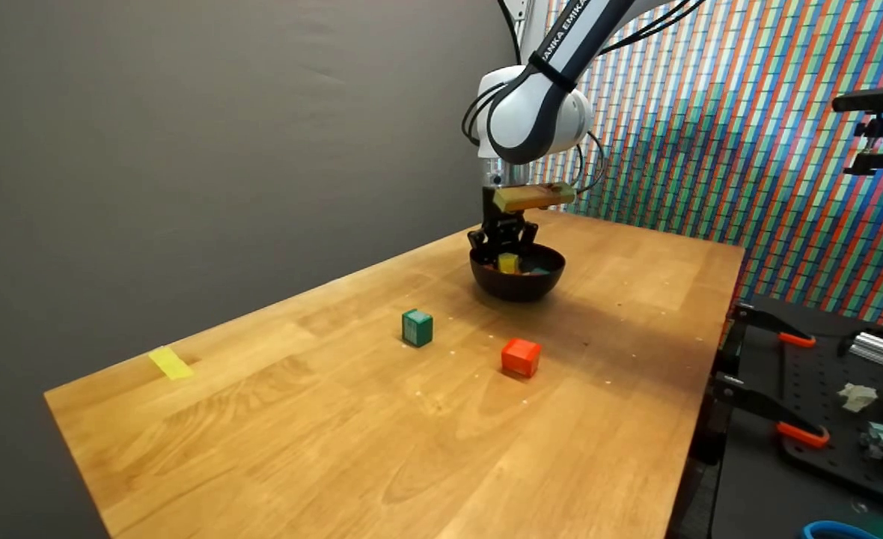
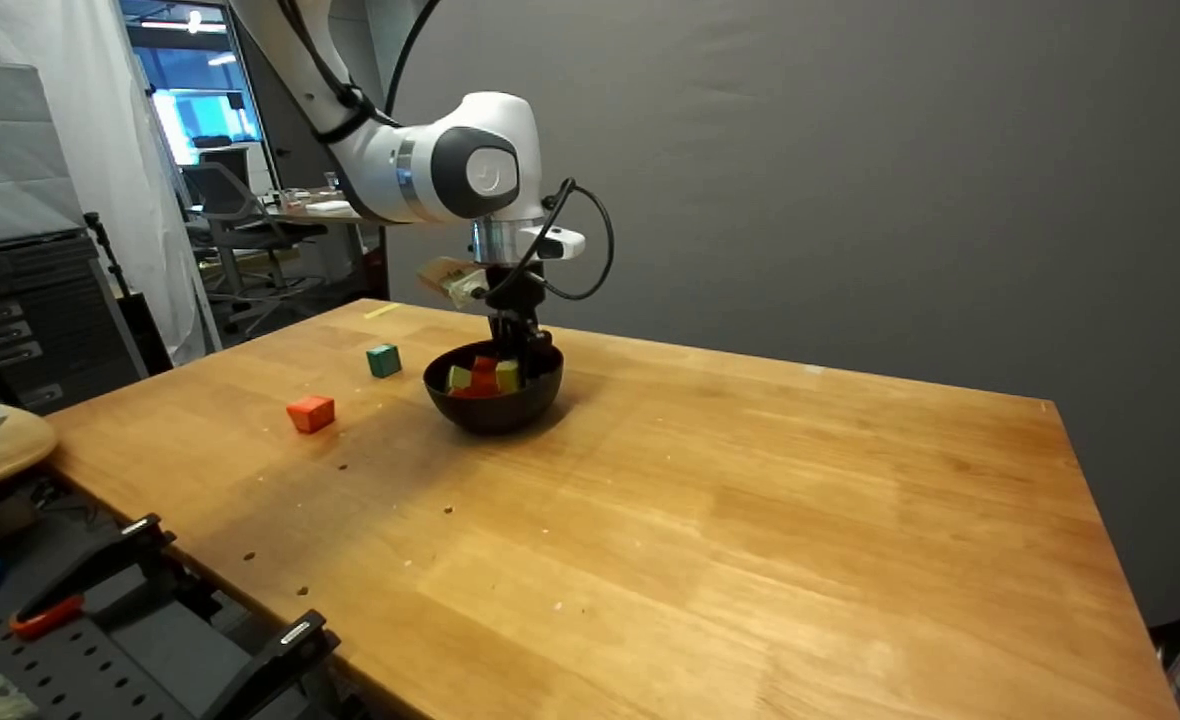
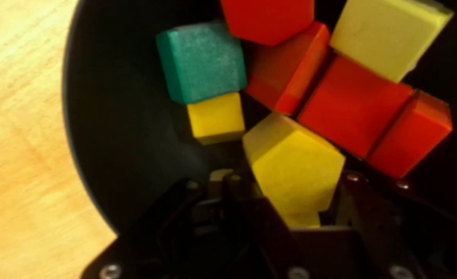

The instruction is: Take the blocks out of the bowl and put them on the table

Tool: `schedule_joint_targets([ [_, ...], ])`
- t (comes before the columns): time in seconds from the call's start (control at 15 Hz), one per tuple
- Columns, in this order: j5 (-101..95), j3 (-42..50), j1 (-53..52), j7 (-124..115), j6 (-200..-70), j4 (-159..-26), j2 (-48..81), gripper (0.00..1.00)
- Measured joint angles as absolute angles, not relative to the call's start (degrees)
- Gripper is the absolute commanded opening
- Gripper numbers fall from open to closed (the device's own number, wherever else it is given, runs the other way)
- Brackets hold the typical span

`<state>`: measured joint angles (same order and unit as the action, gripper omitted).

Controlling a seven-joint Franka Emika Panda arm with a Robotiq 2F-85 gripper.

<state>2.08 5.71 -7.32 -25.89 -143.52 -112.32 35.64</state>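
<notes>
I see a desk (image 2: pixel 800 560) bearing a black bowl (image 2: pixel 493 415), the tool (image 3: pixel 293 184) inside. The wrist view shows its fingers (image 3: pixel 368 217) flanking a yellow block (image 3: pixel 298 166) there, gripped or not I cannot tell; outside, a red block (image 1: pixel 521 358) and a green block (image 1: pixel 417 328) appear only in both exterior views.

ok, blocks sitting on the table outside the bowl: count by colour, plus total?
Green block: 1
Red block: 1
Total on the table, outside the bowl: 2
</notes>
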Motion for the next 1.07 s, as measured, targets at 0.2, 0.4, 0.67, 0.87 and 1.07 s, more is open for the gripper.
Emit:
schedule_joint_targets([
  [0.2, 0.49, 5.95, -8.09, -25.88, -143.44, -112.76, 33.21, 0.16],
  [0.4, -1.4, 6.03, -8.91, -25.83, -143.69, -114.52, 27.58, 0.16],
  [0.67, -3.0, 5.15, -9.72, -25.52, -143.89, -115.94, 20.66, 0.16],
  [0.87, -3.0, 2.94, -9.71, -23.08, -145.89, -115.4, 20.41, 0.16],
  [1.07, -4.0, 0.81, -10.13, -20.05, -147.17, -111.44, 25.39, 0.16],
])
